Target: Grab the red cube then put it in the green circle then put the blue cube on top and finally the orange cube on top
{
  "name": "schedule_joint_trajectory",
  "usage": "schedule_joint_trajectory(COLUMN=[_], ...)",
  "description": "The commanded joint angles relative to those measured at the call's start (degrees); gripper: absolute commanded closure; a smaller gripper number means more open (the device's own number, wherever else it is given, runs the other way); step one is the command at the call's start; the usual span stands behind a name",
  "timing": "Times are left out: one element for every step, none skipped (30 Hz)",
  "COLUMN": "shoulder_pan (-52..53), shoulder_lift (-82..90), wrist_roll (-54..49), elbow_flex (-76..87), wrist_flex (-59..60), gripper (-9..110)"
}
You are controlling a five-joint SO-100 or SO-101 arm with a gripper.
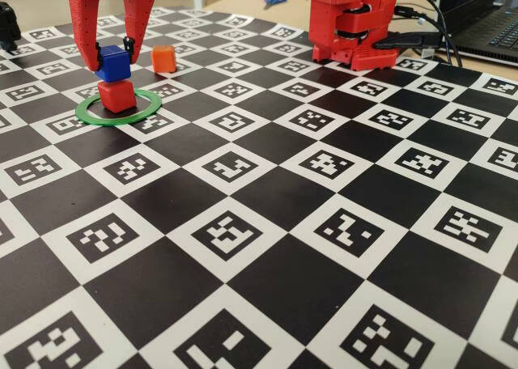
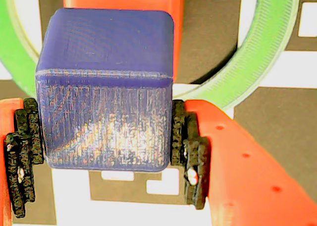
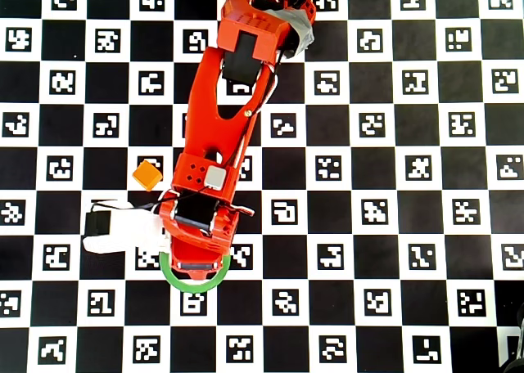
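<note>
Gripper (image 1: 114, 42) clamping blue cube (image 1: 112, 62) between both pads, upper left of fixed view, sitting directly over red cube (image 1: 117, 95) inside green circle (image 1: 119, 108). Looking like touching or nearly; gap not resolvable. Advising: squaring blue faces to red, lowering to full contact, opening slowly, lifting straight. Orange cube (image 1: 163, 58) waiting just right of the stack, clear of the circle. Working on checkered marker board (image 1: 267, 223); arm base (image 1: 352, 21), laptop and cables crowding upper right.
</note>
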Motion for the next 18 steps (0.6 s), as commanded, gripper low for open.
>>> schedule_joint_trajectory(shoulder_pan=[0.5, 0.5, 0.5, 0.5, 0.5, 0.5, 0.4, 0.4, 0.4, 0.4, 0.5, 0.6, 0.6, 0.6, 0.6, 0.6, 0.6, 0.6], shoulder_lift=[2.9, 2.9, 2.8, 2.8, 2.7, 2.7, 2.6, 2.6, 2.6, 2.6, 2.6, 2.6, 2.6, 2.6, 2.6, 2.6, 2.6, 2.6], wrist_roll=[-0.4, -0.3, -0.3, -0.3, -0.2, -0.2, -0.2, -0.2, -0.1, -0.1, -0.1, 0.0, 0.0, 0.0, 0.0, 0.2, 0.2, 0.3], elbow_flex=[-0.4, -0.2, -0.1, 0.1, 0.1, 0.2, 0.2, 0.2, 0.2, 0.2, 0.2, 0.2, 0.2, 0.3, 0.3, 0.3, 0.4, 0.5], wrist_flex=[-0.9, -1.1, -1.2, -1.3, -1.3, -1.4, -1.4, -1.4, -1.4, -1.4, -1.4, -1.3, -1.2, -1.2, -1.1, -1.1, -1.1, -1.1], gripper=[101, 101, 101, 101, 101, 101, 101, 101, 101, 101, 100, 100, 99, 99, 99, 99, 98, 98])
